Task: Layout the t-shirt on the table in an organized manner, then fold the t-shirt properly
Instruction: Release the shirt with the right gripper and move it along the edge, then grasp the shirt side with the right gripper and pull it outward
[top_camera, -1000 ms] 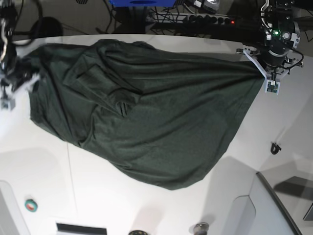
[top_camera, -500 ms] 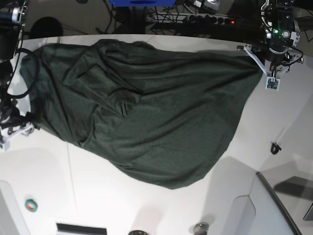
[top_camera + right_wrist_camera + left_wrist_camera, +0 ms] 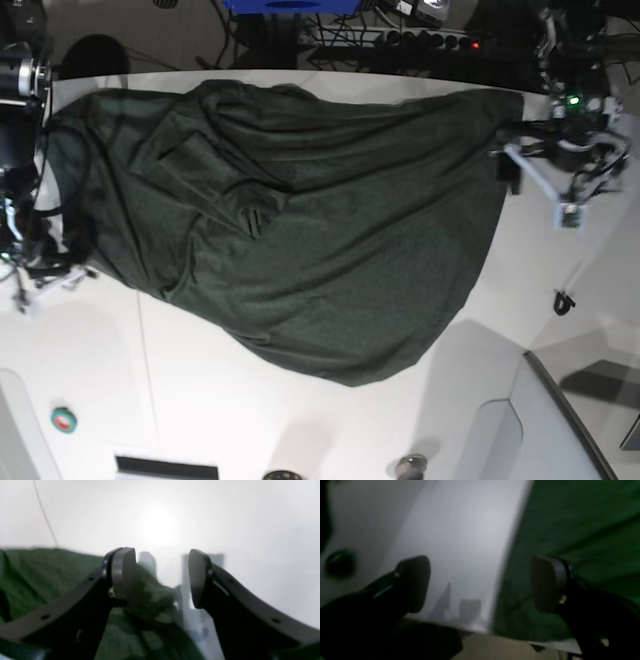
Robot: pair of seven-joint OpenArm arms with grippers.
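Lay spread across the upper and middle part of the base view: the t-shirt (image 3: 300,230), dark green and wrinkled, running from the upper left toward the upper right and sagging to a rounded point at lower centre. Rested on the table (image 3: 200,400), white, with a thin seam line down the lower left.

At the right edge of the base view, just beside the cloth's upper right corner: the left gripper (image 3: 540,185). In the left wrist view, stood spread wide (image 3: 480,585), dark pads well apart, nothing between them; bare tabletop (image 3: 460,542) on the left, green fabric (image 3: 582,525) filling the right, its edge passing between the pads.

At the far left edge of the base view, by the cloth's lower left border: the right gripper (image 3: 40,275). In the right wrist view, stood parted (image 3: 162,577), a blurred bunch of green cloth (image 3: 150,592) next to the left pad; could not tell whether touching. No clamping seen.
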